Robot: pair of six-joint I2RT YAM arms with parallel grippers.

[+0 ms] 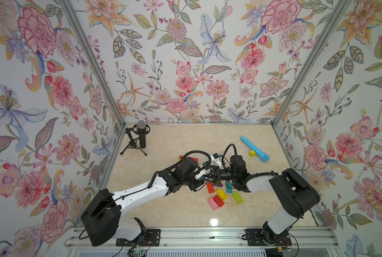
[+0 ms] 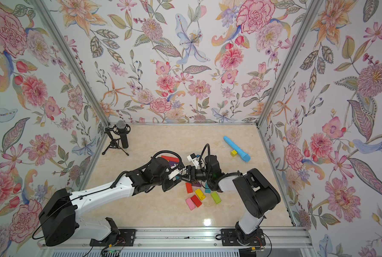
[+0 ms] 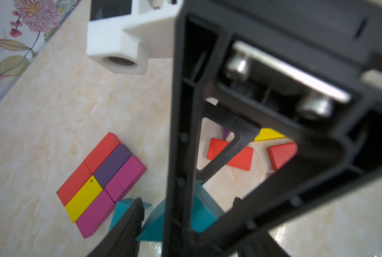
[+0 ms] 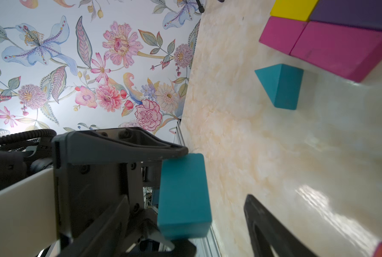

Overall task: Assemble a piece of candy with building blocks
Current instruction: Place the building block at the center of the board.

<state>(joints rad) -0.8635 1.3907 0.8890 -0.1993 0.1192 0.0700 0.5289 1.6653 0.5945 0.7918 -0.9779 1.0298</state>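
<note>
On the tabletop (image 1: 174, 211) six bricks (image 3: 101, 182) and one wedge (image 4: 279, 86) are laid; another wedge (image 4: 185, 182), unplaced, is clamped in the left gripper (image 4: 182, 198), right gripper (image 2: 182, 175) open.

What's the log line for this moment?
left gripper: shut on teal block | right gripper: open | bricks: six laid together

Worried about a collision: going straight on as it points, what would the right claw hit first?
Most likely the teal block, held by the left claw, which sits right between the right claw's open fingers; how deep is hard to judge.
</note>
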